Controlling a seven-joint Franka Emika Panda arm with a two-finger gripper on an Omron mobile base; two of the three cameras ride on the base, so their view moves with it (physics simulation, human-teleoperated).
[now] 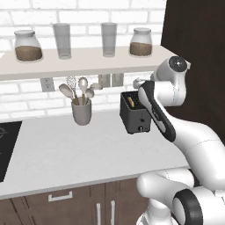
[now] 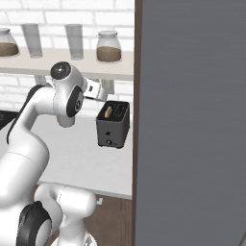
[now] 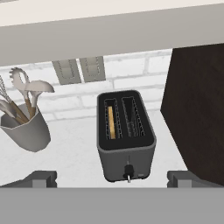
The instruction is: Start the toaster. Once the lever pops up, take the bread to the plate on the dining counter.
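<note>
Right now I am holding the fully spread, empty two-finger gripper (image 3: 112,179) just before the boxy dark grey toaster (image 3: 126,135), whose front lever is lying dead ahead.

A white brick wall (image 1: 26,99) backs a pale counter (image 1: 66,149) with dark wood cabinet fronts (image 1: 66,204) and pale handles below. A long pale shelf (image 1: 74,63) on the wall carries two lidded jars (image 1: 27,45) of brown stuff and two clear glasses (image 1: 62,40). Outlets (image 1: 110,80) sit under the shelf. A grey cup (image 1: 81,112) of utensils stands on the counter. A black cooktop (image 1: 6,147) lies at the left. A tall dark cabinet (image 1: 200,57) rises at the right.
</note>
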